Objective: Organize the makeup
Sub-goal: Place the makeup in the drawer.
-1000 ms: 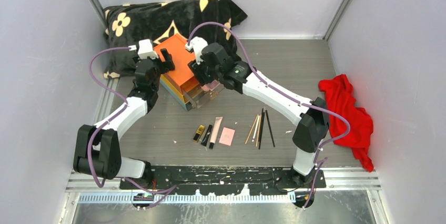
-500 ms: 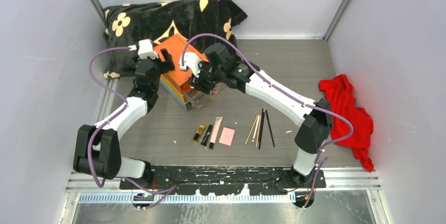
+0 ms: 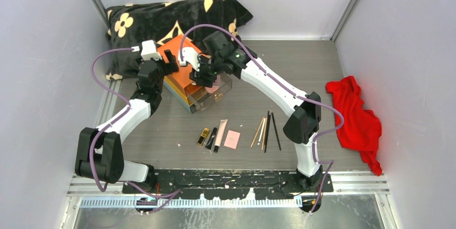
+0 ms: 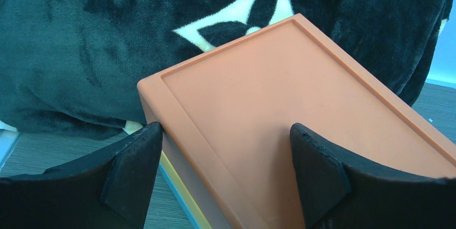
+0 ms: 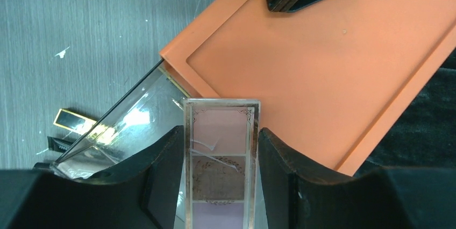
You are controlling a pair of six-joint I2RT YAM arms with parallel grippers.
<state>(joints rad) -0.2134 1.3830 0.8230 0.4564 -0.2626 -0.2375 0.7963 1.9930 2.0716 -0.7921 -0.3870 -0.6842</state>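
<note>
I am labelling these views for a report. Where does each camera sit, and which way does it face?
Top: above and behind the bases, looking down on the table; both arms show whole.
Left wrist: on the left gripper, looking low across the box to the blanket; both fingers show.
Right wrist: on the right gripper, looking down on the box and drawer; its fingers hold a palette.
Shared: all three see the box; the right wrist also sees the left gripper.
</note>
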